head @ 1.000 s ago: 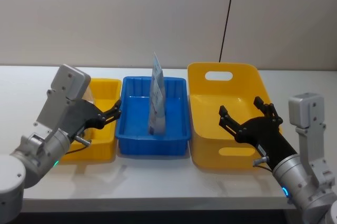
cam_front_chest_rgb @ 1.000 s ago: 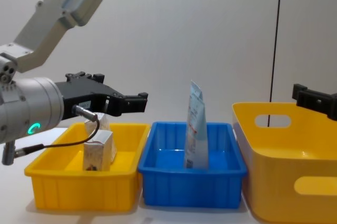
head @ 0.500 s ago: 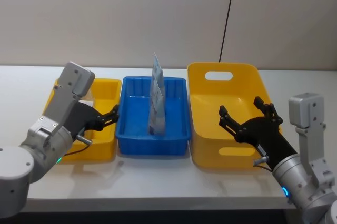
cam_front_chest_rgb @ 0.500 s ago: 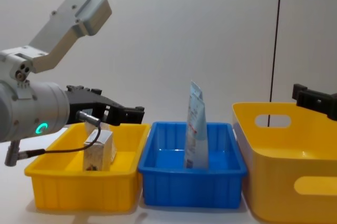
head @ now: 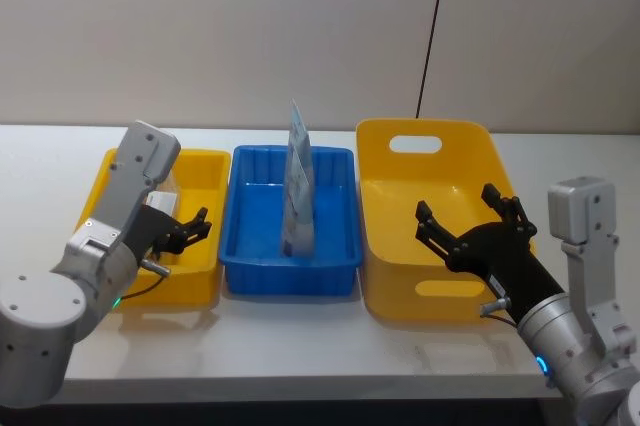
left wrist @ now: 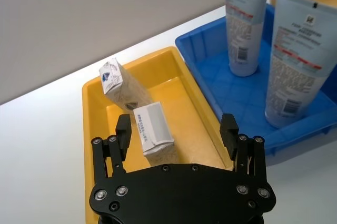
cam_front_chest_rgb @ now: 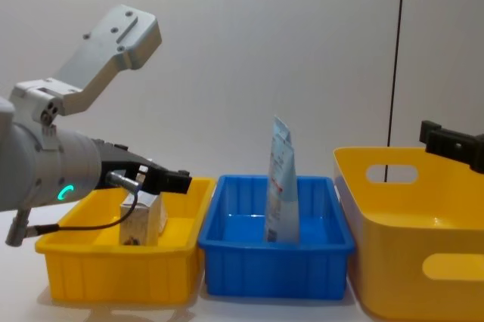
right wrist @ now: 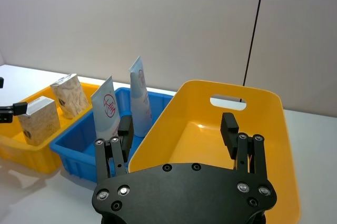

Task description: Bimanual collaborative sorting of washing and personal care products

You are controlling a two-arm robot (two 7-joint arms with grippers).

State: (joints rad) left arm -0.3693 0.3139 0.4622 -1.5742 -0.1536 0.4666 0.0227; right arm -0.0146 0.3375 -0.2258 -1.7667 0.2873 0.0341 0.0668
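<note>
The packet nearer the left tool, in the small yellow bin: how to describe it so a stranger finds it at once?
Start at the small yellow bin, left of the blue bin from the robot's side. It holds two speckled cream packets; yours is the nearer packet, ahead of the left tool. Its white end bears fine print, while the farther packet shows a dark round logo.

The large yellow bin (head: 470, 141) has a bare floor, free from above, with the right gripper (head: 457, 204) spread over it. In the blue bin (head: 290, 271), two upright tubes (head: 298, 186) block the middle, leaving lanes at their 9 and 3 o'clock. Two cartons (left wrist: 152, 129) take up the small yellow bin (head: 205, 161), with bare floor at their 3 o'clock and the spread left gripper (head: 185, 231) above.
</note>
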